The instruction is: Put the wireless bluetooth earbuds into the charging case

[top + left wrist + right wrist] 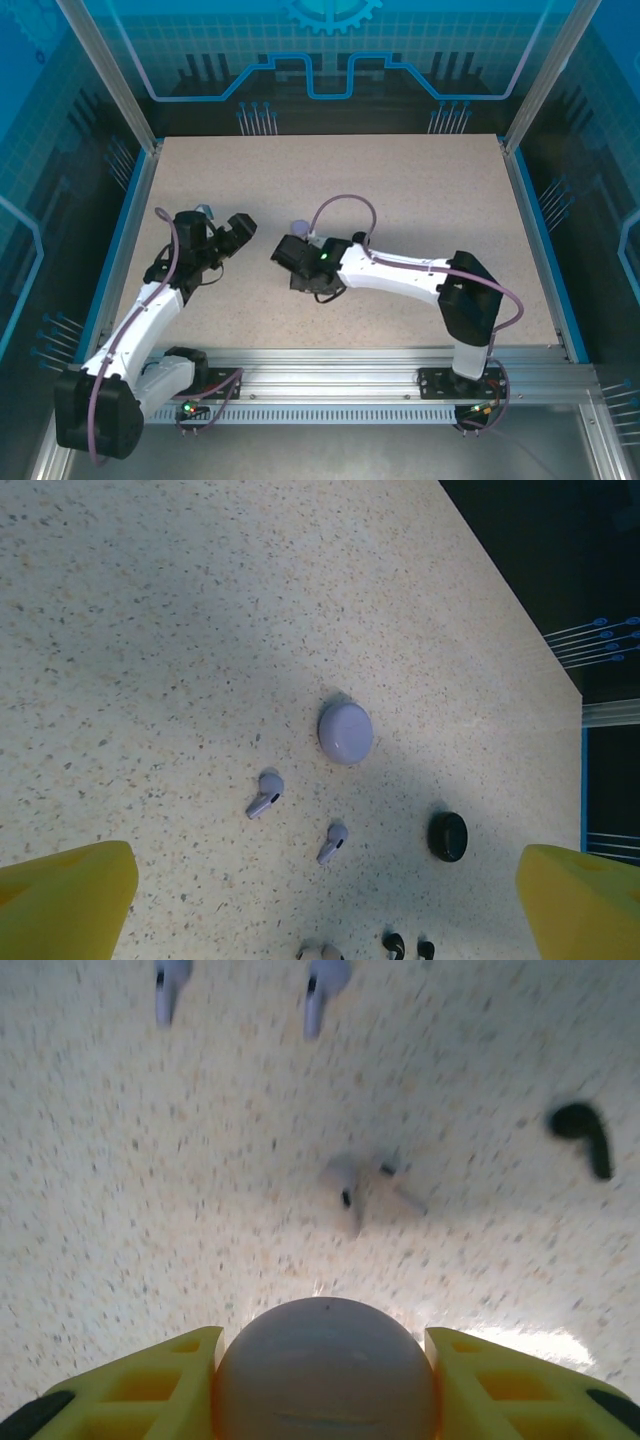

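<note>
The speckled table [150, 600] spreads beneath both my grippers. My right gripper [325, 1348] is clamped on a pale round charging case [325, 1390], whose lower part is cut off by the frame edge. My left gripper [325, 880] hangs spread wide, holding nothing. Ahead of it sits a lavender case [346, 731], with a black case [447, 836] nearer and to the right. Two lavender earbuds [265, 794] lie between the lavender case and my left fingers. Just beyond my right gripper, the pale pink earbuds [345, 1185] are blurred together. A black earbud [585, 1130] lies off to the right.
</note>
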Robot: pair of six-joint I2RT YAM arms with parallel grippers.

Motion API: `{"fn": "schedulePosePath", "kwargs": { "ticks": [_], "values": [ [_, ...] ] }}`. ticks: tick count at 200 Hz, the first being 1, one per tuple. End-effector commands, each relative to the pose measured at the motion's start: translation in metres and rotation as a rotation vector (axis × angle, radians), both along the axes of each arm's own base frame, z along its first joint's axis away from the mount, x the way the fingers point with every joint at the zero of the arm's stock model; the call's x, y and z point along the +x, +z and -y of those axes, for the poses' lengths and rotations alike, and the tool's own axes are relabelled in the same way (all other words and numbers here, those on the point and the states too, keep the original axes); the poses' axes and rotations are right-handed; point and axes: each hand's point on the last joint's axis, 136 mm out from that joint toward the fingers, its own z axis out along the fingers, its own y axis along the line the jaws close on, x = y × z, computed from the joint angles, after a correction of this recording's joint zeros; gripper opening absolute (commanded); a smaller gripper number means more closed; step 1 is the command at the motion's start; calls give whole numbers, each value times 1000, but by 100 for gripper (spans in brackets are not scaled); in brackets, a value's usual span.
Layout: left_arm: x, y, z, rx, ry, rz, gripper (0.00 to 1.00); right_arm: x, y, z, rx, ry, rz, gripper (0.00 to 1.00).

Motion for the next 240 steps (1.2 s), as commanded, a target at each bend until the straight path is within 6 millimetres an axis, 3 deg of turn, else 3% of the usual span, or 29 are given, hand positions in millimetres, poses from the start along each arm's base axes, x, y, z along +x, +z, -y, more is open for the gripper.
{"fn": "schedulePosePath", "kwargs": {
  "ticks": [1, 34, 79, 174, 240],
  "values": [
    [5, 12, 14, -22, -57, 88, 99, 25, 20, 25, 6, -42, 60, 43],
    [7, 14, 34, -43, -115, 166, 99, 57, 39, 46, 76, -119, 82, 43],
    [8, 25, 65, -132, -250, 333, 99, 90, 55, 55, 180, -222, 79, 43],
    [15, 44, 120, -347, -432, 560, 98, 118, 63, 19, 376, -421, 13, 43],
    [21, 30, 131, -358, -444, 573, 83, 121, 62, 11, 376, -466, 9, 43]
  ]
}}
